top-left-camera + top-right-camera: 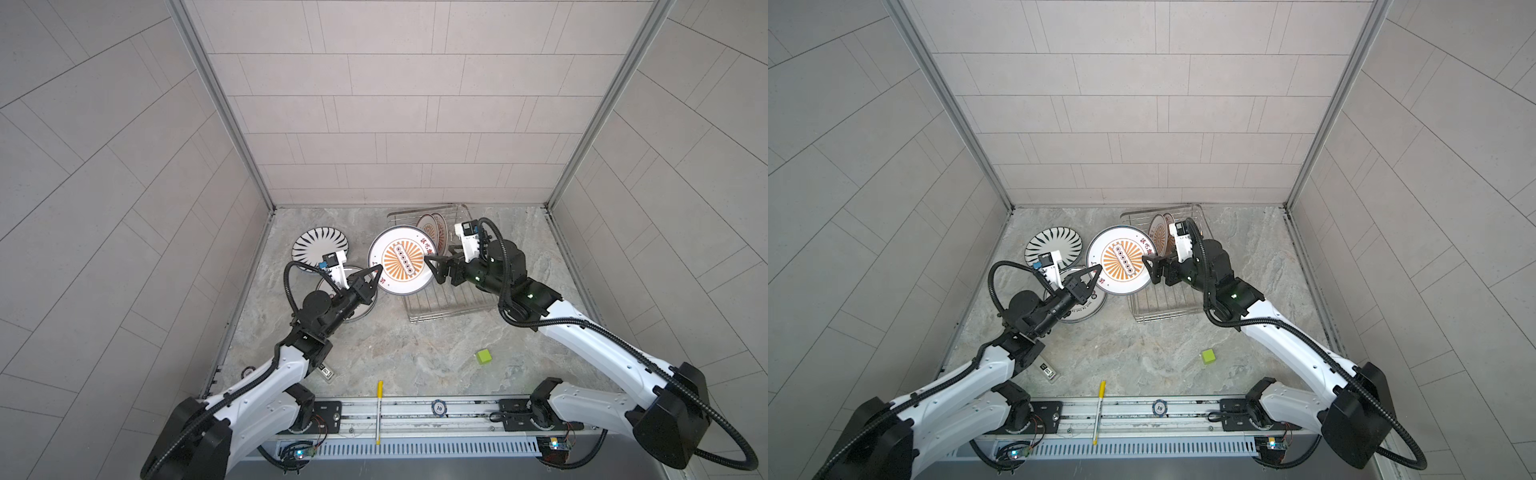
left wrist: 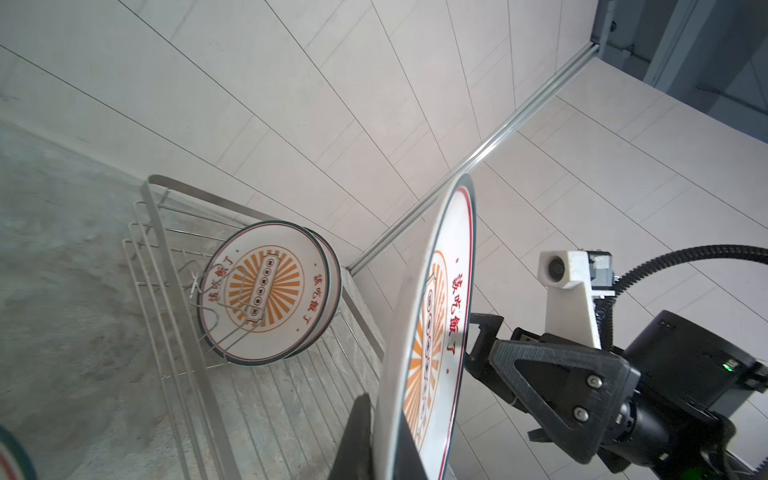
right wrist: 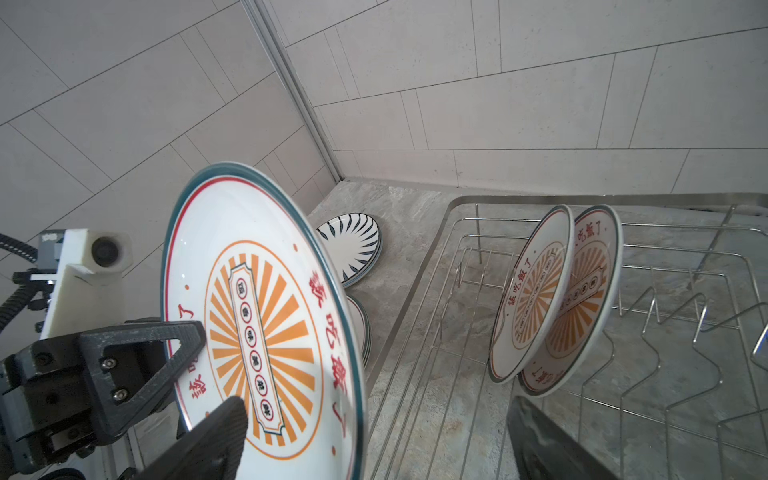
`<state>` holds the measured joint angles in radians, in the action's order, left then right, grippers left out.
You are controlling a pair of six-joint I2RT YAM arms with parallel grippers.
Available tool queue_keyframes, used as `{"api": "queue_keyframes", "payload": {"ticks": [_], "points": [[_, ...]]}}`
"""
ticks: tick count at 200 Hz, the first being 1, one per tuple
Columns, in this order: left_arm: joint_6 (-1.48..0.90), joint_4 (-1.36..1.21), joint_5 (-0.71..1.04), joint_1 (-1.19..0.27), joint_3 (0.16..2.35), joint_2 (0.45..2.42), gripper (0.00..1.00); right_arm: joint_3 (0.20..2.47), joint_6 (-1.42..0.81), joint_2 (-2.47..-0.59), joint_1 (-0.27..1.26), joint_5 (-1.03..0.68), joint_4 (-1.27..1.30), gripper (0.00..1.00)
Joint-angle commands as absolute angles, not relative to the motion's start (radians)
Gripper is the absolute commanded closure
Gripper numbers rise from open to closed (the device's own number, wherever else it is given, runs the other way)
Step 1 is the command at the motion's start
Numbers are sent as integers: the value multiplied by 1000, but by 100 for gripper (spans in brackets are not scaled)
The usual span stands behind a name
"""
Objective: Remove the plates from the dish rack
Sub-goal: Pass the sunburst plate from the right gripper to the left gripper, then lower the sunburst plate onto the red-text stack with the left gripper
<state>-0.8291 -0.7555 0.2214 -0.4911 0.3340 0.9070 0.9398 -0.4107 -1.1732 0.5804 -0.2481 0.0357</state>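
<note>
Two orange-sunburst plates [image 3: 536, 291] lean in the silver wire dish rack [image 3: 419, 274].

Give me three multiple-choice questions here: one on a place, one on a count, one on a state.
1. The striped plate lies: A on a shelf; B on the table, left of the dish rack; C inside the rack.
2. Sunburst plates standing in the rack: A none; B five; C two.
3. The right tool is: A open; B shut on the rack; C shut on a cup.
Answers: B, it lies flat there; C, the right wrist view shows just a pair; A, its jaws stand apart while the left tool grips the raised plate.
</note>
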Motion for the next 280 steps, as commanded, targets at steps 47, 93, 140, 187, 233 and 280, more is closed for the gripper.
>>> {"api": "queue_keyframes", "payload": {"ticks": [47, 93, 140, 187, 233, 280], "points": [[-926, -452, -9, -364, 299, 653, 100, 1085, -316, -1309, 699, -127, -36, 1], [-1021, -379, -36, -319, 260, 599, 100, 1183, -254, -1415, 797, -86, -69, 1], [-1146, -285, -105, -299, 252, 589, 100, 1274, -209, -1515, 861, -51, -126, 3], [-1280, -72, -216, -296, 288, 607, 100, 1362, -207, -1613, 876, -57, -190, 4], [-1335, -45, -197, -296, 318, 678, 100, 1416, -195, -1678, 888, -66, -221, 5], [-1393, -32, -206, -294, 317, 749, 100, 1451, -186, -1725, 893, -68, -250, 6]]}}
